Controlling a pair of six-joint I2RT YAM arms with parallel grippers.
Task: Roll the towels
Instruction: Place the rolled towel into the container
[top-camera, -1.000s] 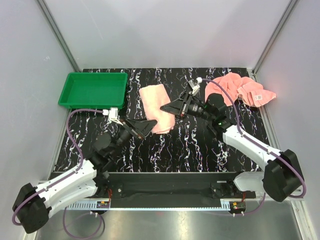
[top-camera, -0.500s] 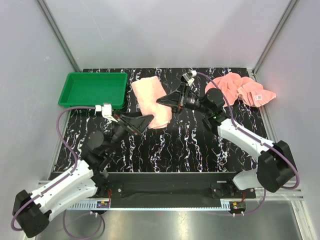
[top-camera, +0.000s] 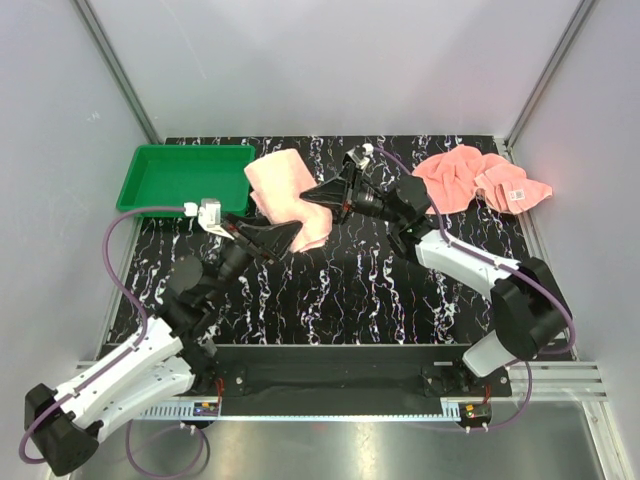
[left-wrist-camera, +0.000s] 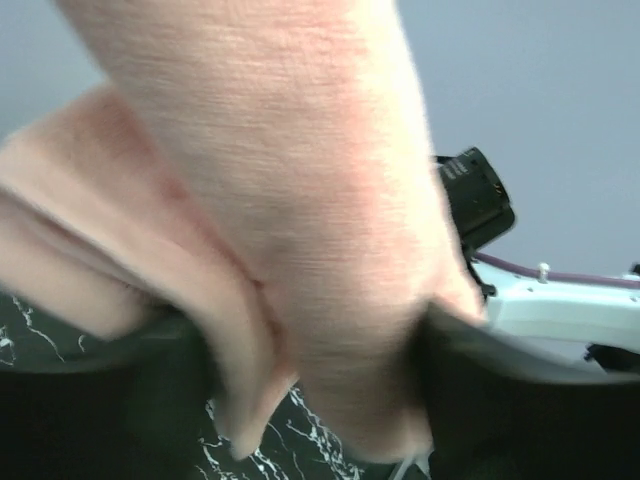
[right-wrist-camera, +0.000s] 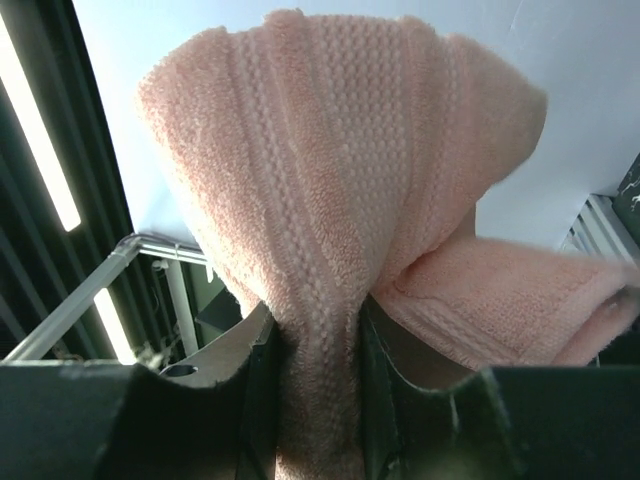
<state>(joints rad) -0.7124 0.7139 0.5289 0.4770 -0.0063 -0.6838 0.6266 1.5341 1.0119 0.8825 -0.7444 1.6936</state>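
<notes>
One salmon-pink towel (top-camera: 280, 185), folded into a thick band, is lifted off the table beside the tray. My right gripper (top-camera: 318, 195) is shut on its right edge; in the right wrist view the ribbed cloth (right-wrist-camera: 340, 150) is pinched tight between the jaws of that gripper (right-wrist-camera: 320, 340). My left gripper (top-camera: 292, 235) is at the towel's near end. In the left wrist view the blurred towel (left-wrist-camera: 290, 180) fills the gap of the left gripper (left-wrist-camera: 310, 345) and touches both fingers. A second towel (top-camera: 470, 175) lies crumpled at the back right, white label up.
A green tray (top-camera: 150, 195) stands at the back left, right next to the lifted towel. The black marbled table (top-camera: 360, 290) is walled in by grey panels on both sides and behind. The two arms cross toward each other over the table's middle.
The right gripper has carried the towel left and toward the tray, lifting it higher above the table. The left gripper has followed and narrowed onto the towel's near end.
</notes>
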